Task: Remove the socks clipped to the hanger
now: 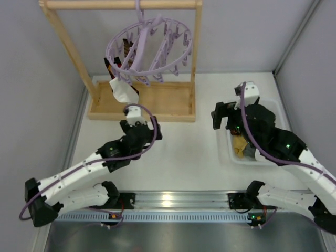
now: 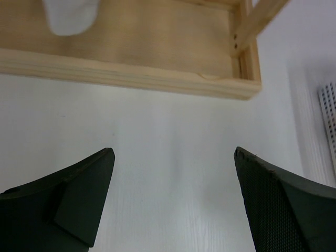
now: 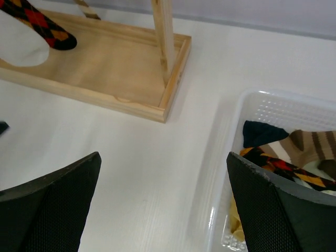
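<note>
Overhead, lilac hanger (image 1: 149, 50), white sock (image 1: 123, 93), argyle sock (image 3: 39, 20) clipped — left pincer (image 2: 173, 152), right pincer (image 3: 163, 156) splayed, empty

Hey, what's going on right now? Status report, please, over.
Left gripper, right gripper open, empty. White sock, argyle sock hang clipped on hanger. Other socks lie in bin. No obstruction seen.

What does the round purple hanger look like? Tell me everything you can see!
The hanger is a round lilac ring that looks like plastic, with spokes crossing its middle and many little clip pegs dangling from it. Its hook goes over the top bar of the wooden rack, and the ring hangs tilted, not flat. A white sock hangs from its lower left side, with darker patterned socks clipped just above. Most other pegs look empty.
</note>
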